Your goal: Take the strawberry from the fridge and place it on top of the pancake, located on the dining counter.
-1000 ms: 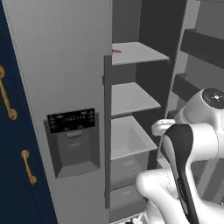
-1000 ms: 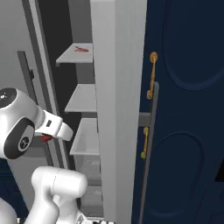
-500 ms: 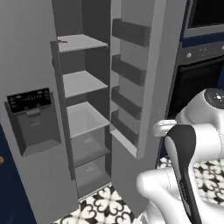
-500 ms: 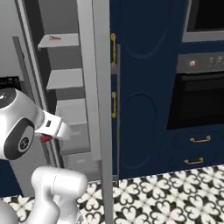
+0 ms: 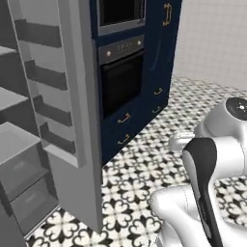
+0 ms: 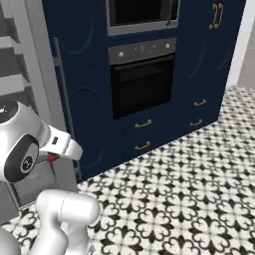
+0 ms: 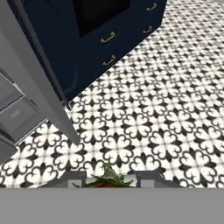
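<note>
In the hand view my gripper (image 7: pixel 109 181) is shut on the strawberry (image 7: pixel 106 176), whose green leaves and a sliver of red show between the fingertips (image 7: pixel 72 177). In the right base view the strawberry (image 6: pixel 52 159) is a small red spot under my white hand, held low over the floor. The fridge (image 5: pixel 72 125) stands open on the left with bare grey shelves and door racks; its edge also shows in the right base view (image 6: pixel 22 69) and the hand view (image 7: pixel 33 98). The pancake and the dining counter are out of view.
Right of the fridge rises a navy cabinet column with a built-in black oven (image 6: pixel 142 84) and brass-handled drawers (image 5: pixel 124 118). Black-and-white patterned floor tiles (image 6: pixel 189 189) spread ahead and to the right. A pale wall (image 5: pixel 212 43) closes the far right.
The whole picture has swung to the right as the base turns: the fridge has slid to the left edge and the oven column and floor have come into view. The grip on the strawberry is unchanged.
</note>
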